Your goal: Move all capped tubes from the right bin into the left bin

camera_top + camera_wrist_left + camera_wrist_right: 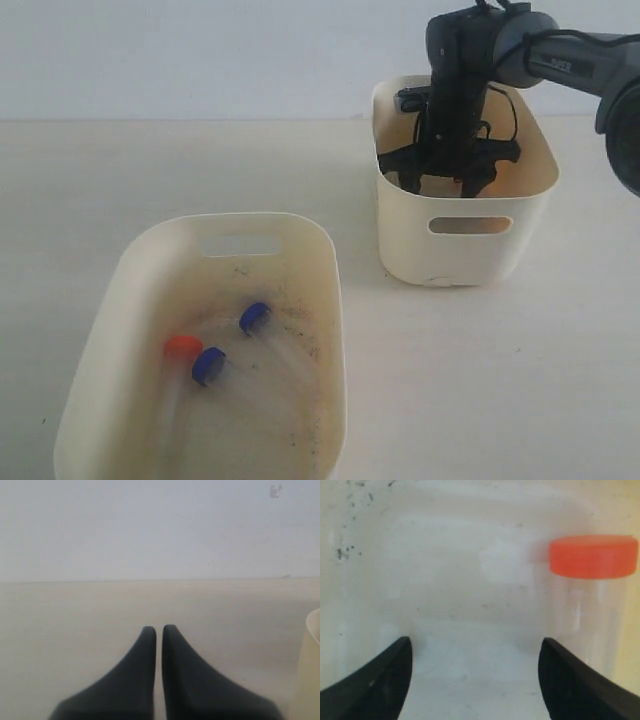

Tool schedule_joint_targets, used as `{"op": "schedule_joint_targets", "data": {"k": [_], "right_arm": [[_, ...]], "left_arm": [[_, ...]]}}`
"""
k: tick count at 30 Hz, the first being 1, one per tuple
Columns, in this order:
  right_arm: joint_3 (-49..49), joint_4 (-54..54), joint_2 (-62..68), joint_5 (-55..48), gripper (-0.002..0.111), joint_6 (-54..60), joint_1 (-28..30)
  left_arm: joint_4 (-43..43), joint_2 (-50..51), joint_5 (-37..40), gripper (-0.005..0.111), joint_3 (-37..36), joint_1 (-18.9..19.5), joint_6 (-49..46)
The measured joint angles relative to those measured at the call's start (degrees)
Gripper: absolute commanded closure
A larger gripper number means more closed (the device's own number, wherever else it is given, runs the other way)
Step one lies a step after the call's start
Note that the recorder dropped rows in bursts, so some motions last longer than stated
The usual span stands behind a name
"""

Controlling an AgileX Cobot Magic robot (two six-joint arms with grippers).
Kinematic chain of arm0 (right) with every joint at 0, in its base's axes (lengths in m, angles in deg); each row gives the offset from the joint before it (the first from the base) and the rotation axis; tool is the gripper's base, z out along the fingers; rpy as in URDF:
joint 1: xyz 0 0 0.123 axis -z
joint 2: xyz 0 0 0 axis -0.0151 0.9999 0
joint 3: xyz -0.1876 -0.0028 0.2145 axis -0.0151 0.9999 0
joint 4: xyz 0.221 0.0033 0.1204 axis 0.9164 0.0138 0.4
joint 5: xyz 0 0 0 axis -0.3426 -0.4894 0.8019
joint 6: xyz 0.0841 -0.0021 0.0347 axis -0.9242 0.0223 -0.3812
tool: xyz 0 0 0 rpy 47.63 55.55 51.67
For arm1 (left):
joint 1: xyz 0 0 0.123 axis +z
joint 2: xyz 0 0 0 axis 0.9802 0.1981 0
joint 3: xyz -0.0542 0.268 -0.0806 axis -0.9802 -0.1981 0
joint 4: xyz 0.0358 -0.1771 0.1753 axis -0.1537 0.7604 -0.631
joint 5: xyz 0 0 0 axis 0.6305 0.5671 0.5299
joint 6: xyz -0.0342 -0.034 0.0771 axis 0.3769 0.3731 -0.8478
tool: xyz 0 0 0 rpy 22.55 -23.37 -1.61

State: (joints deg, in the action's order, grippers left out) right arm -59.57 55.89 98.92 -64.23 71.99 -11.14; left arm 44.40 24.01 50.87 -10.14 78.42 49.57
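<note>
The left bin (240, 219), with a speckled floor, holds three capped tubes lying down: one with an orange cap (183, 347) and two with blue caps (208, 365) (255, 317). My right gripper (445, 183) reaches down inside the right bin (465, 255). In the right wrist view it (476, 642) stands open and empty over the pale bin floor (470, 580). An orange-capped tube (593, 556) lies beyond one finger, against the bin wall, outside the jaws. My left gripper (159, 627) is shut and empty above bare table; the exterior view does not show it.
The beige table (500, 380) runs between and around the two bins. A pale wall (200, 50) stands behind. A cream bin's edge (311, 670) shows at the side of the left wrist view.
</note>
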Motion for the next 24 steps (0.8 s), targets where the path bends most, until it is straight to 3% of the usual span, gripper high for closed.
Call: {"op": "schedule_joint_targets", "data": {"k": [24], "right_arm": [[0.2,-20.4,-1.3,-3.3,0.041,-9.1,-1.3]], "left_arm": [[0.0,0.0,0.0,0.103,0.0,0.0,0.0]]}}
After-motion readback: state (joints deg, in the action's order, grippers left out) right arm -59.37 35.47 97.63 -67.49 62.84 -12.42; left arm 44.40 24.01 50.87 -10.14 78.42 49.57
